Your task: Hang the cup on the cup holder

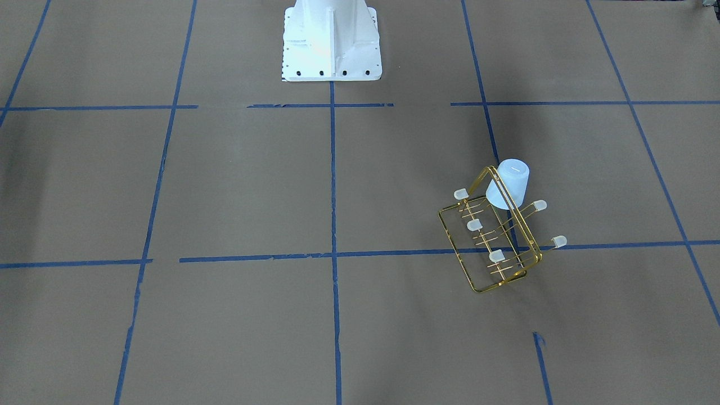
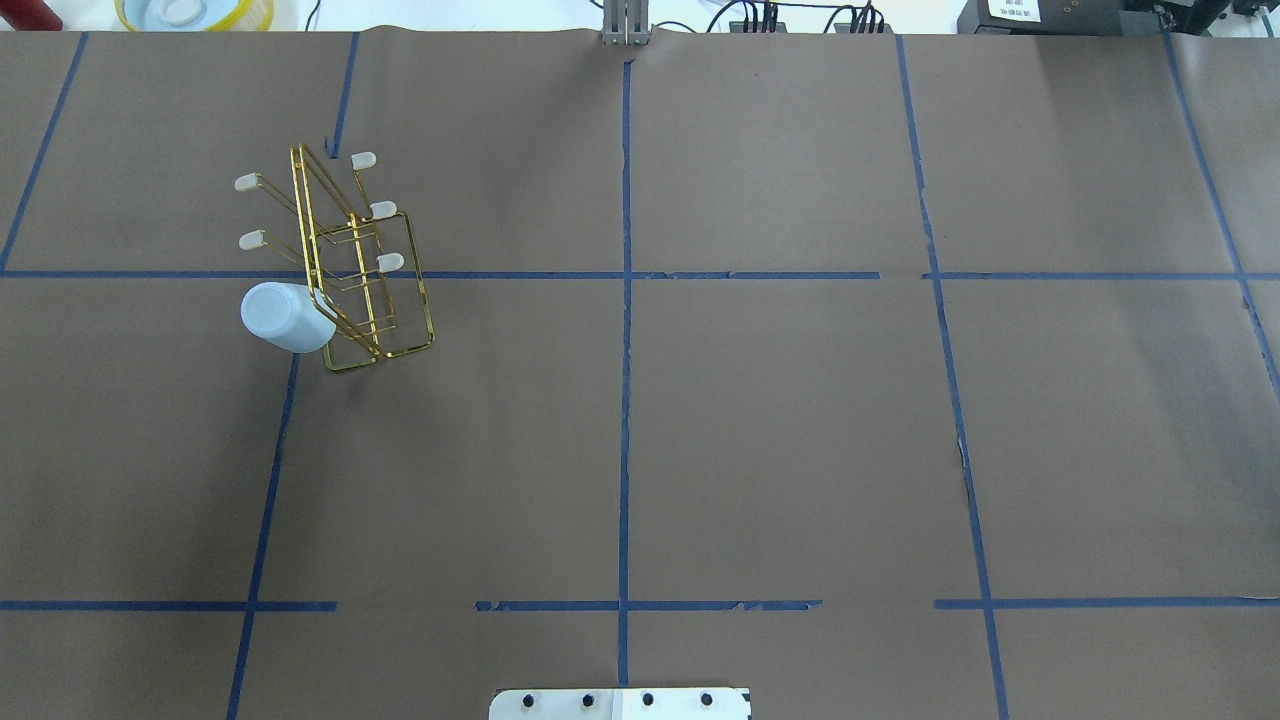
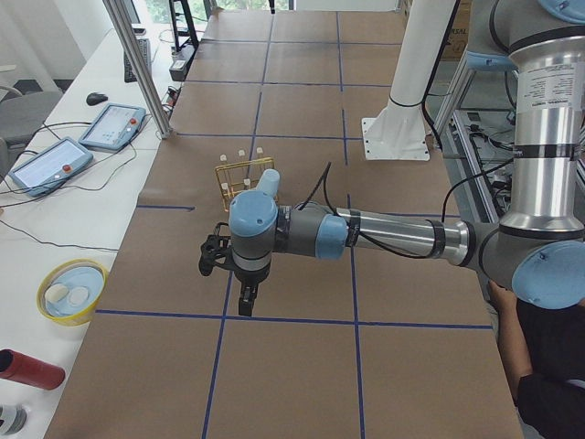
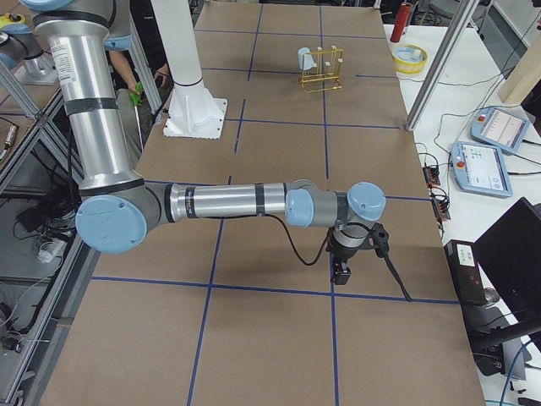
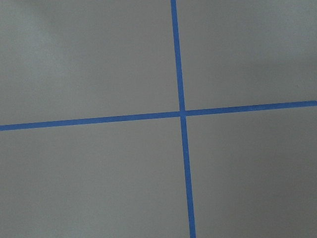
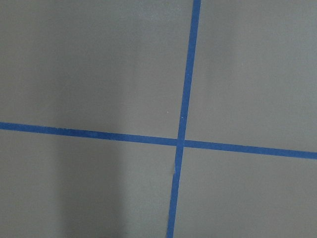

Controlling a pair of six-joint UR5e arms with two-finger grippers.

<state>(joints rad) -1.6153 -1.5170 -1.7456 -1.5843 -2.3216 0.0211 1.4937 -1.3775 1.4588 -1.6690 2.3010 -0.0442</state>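
The cup (image 1: 509,184) hangs on the cup holder (image 1: 495,236), slipped mouth-first over one slanted prong at the end of the rack. Its closed bottom tilts up and outward.

In the exterior left view the left hand (image 3: 244,306) hangs above the counter (image 1: 225,180) with its fingers pointing down. The cup (image 3: 268,183) and the cup holder (image 3: 239,176) stand beyond it, farther along the counter and past the wrist, apart from the fingers. Whether the left hand is released or clenched cannot be told, and nothing is seen between its fingers.

In the exterior right view the right hand (image 4: 342,272) also points down over the counter. The cup holder (image 4: 324,72) and the cup (image 4: 306,58) are well apart from it, toward the far end. Its state cannot be told either.

The cup is pale blue, smooth and plain, a tapered tumbler with no handle and a matte plastic look. The cup holder is thin, shiny gold wire with a rectangular base frame and an upright loop handle. Five bare prongs are tipped with whitish, translucent caps.

Dull brown paper covers the counter, gridded with blue tape (image 1: 333,169). Each wrist camera sees only that paper and one tape crossing.
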